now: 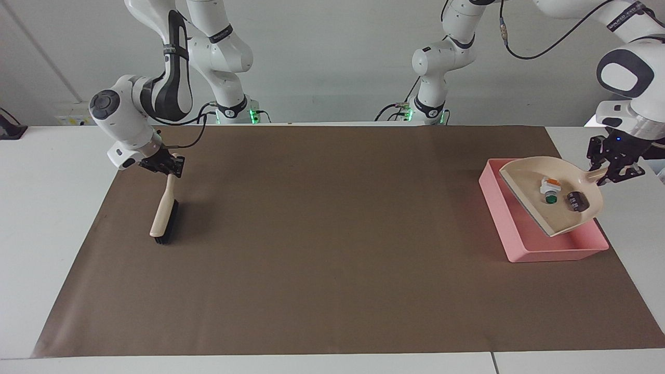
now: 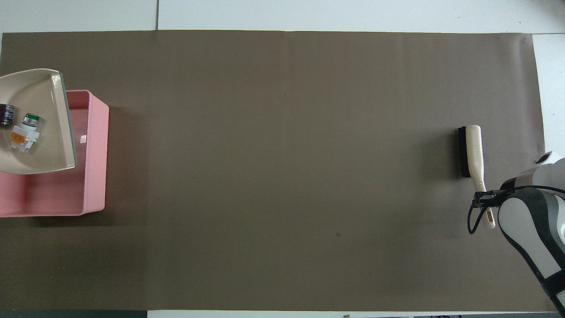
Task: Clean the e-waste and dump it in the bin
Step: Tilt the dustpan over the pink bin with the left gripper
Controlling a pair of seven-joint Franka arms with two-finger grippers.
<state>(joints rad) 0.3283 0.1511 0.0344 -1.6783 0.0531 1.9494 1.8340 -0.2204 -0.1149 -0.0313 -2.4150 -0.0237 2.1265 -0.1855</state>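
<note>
Overall, brown mat covers white table; both grippers clamp handles.

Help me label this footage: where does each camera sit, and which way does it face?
Facing view: high across the table, facing the robots; shows both arms in part, the left claw holding the dustpan over the pink bin.
Overhead view: high above the robots' end, looking steeply down; only the right arm's wrist shows, at the brush.
Shared: bin, dustpan, its e-waste, brush, brown mat, half a turn apart.
</note>
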